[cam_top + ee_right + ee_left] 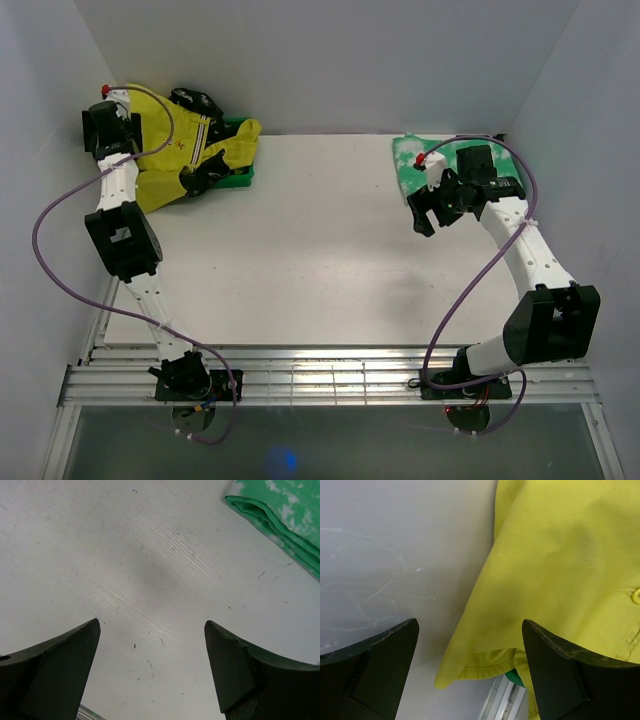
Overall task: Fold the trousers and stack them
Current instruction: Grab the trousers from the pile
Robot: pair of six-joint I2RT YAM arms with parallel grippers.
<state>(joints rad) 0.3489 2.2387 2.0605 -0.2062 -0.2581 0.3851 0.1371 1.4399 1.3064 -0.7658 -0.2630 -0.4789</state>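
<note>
The mustard-yellow trousers (165, 185) lie crumpled at the back left, draped over a green bin (240, 178). A black pair with white pattern (196, 104) is tangled among them. My left gripper (128, 135) hangs open at that heap, close to the left wall. In the left wrist view yellow cloth (560, 555) hangs in front of my open left gripper (470, 622), ungripped. The green-and-white mottled trousers (418, 160) lie folded at the back right. My right gripper (428, 212) hovers open just in front of them, and in the right wrist view the gripper (151, 623) holds nothing, with the folded pair (280, 515) at the upper right.
A sliver of the green bin (514, 677) shows under the yellow cloth, beside a metal rail (500, 700). White walls close in the table (300, 250) at left, back and right. An aluminium rail frame (330, 375) runs along the near edge by the arm bases.
</note>
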